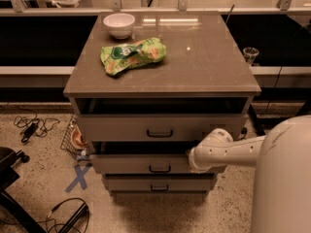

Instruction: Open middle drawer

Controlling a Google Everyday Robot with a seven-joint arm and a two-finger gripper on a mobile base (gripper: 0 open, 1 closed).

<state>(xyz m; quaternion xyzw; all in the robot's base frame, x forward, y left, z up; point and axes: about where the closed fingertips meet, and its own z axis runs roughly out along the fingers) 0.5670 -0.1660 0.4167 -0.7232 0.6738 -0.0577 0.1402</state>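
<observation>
Middle drawer: between the two other fronts, perhaps already out a little.
Pincer: at the drawer's right side, near the black handle; its state cannot be told.
Advice: pull straight and level, so the drawer does not jam.

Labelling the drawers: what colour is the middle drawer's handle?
Black handle, camera view; the gripper is at the right end of the middle drawer.
</observation>
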